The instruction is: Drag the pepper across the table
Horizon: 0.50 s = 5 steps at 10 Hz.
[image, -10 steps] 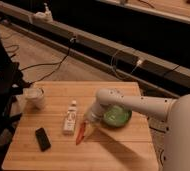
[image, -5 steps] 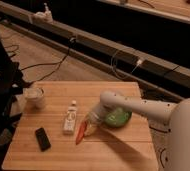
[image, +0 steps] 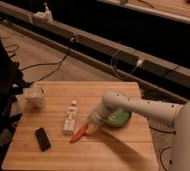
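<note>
The pepper (image: 78, 134) is a slim red-orange chili lying on the light wooden table (image: 48, 155), right of the white bottle (image: 70, 119). My gripper (image: 92, 127) sits at the pepper's upper right end, touching or just above it. The white arm (image: 138, 106) reaches in from the right over the table.
A green bowl (image: 117, 118) sits behind the gripper, partly hidden by the arm. A white cup (image: 35, 96) stands at the back left. A black flat device (image: 42, 138) lies at the front left. Cables run on the floor behind the table.
The arm and gripper have shifted slightly to the right, and the pepper has turned, its front tip swinging to the left.
</note>
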Each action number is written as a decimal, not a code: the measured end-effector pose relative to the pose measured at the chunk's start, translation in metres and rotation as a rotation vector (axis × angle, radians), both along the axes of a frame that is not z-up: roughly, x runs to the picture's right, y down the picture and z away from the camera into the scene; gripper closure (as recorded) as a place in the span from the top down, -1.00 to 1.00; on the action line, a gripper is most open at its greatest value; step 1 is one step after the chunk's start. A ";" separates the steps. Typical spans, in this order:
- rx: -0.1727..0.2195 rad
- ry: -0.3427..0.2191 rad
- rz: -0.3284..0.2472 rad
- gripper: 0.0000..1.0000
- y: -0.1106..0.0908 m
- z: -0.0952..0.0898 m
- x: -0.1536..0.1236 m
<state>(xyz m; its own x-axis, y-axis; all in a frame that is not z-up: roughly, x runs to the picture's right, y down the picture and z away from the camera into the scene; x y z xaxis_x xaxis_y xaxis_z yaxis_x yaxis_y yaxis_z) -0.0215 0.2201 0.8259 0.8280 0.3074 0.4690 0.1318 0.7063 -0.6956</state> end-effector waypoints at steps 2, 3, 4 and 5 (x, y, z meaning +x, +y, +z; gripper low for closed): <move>-0.006 0.010 -0.009 -0.74 0.005 -0.008 0.005; -0.014 0.017 -0.017 -0.74 0.011 -0.013 0.008; -0.027 0.033 -0.024 -0.74 0.018 -0.018 0.014; -0.045 0.057 -0.025 -0.74 0.026 -0.025 0.022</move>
<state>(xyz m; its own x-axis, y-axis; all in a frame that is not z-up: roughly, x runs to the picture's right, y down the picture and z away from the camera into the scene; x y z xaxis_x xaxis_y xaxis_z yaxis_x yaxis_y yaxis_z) 0.0005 0.2459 0.8010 0.8607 0.3063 0.4066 0.1079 0.6708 -0.7337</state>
